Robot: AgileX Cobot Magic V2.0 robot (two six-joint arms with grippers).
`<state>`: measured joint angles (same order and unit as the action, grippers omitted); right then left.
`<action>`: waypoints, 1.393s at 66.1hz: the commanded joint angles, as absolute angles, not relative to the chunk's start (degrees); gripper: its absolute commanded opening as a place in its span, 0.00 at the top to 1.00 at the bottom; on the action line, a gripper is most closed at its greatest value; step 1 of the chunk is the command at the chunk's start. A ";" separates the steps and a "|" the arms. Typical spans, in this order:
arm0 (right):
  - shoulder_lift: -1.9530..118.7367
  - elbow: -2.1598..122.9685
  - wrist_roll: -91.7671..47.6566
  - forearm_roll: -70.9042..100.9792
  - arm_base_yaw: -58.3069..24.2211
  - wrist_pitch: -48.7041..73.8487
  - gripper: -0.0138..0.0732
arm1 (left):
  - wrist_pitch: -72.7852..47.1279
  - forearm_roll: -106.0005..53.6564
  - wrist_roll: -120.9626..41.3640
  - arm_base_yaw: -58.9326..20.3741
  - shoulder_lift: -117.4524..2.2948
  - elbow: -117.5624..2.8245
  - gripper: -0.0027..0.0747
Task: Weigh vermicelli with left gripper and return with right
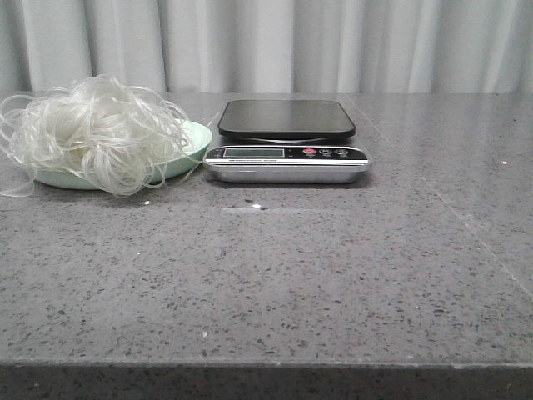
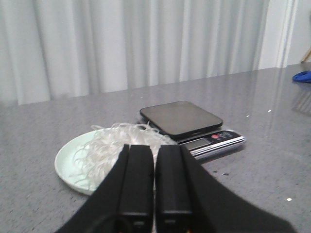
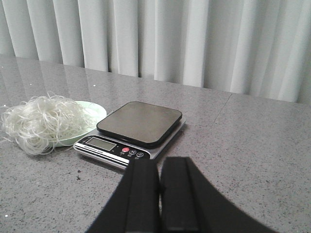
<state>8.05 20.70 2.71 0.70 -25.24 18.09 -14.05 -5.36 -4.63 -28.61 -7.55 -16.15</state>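
Observation:
The vermicelli [image 1: 96, 133] is a fluffy clump of thin white strands lying in a pale green plate [image 1: 193, 142] at the table's back left. It also shows in the left wrist view [image 2: 114, 143] and the right wrist view [image 3: 41, 121]. The scale [image 1: 286, 142] with its black platform stands just right of the plate, empty; it shows too in the wrist views [image 2: 182, 119] [image 3: 138, 124]. My left gripper [image 2: 154, 155] is shut and empty, short of the plate. My right gripper [image 3: 159, 167] is shut and empty, short of the scale. Neither gripper shows in the front view.
The grey speckled table [image 1: 266, 275] runs to a front edge near the camera. A white curtain [image 1: 266, 42] hangs behind it. A few small noodle crumbs [image 1: 256, 205] lie in front of the scale. A blue object [image 2: 302, 76] lies far off on the table.

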 commanded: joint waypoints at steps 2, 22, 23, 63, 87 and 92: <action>8.59 22.08 2.13 0.00 -24.89 13.81 0.64 | -8.54 -1.77 -4.55 -22.21 -6.66 -12.97 0.78; 8.59 22.08 2.13 0.00 -24.89 13.88 0.64 | -3.31 0.00 -4.21 -5.64 1.33 -1.84 0.78; 8.59 22.08 2.13 0.00 -24.89 13.88 0.64 | -2.71 0.00 -4.21 -5.12 1.33 -1.46 0.78; 8.59 22.08 2.13 0.00 -24.89 14.01 0.64 | -3.74 0.00 -4.21 -1.67 1.47 0.61 0.78; 8.17 21.09 2.13 0.00 -23.26 13.94 0.64 | -3.74 0.00 -4.21 -1.67 1.47 0.61 0.78; 8.12 19.76 2.13 0.00 -20.00 12.98 0.64 | -3.74 0.00 -4.21 -1.67 1.47 0.61 0.78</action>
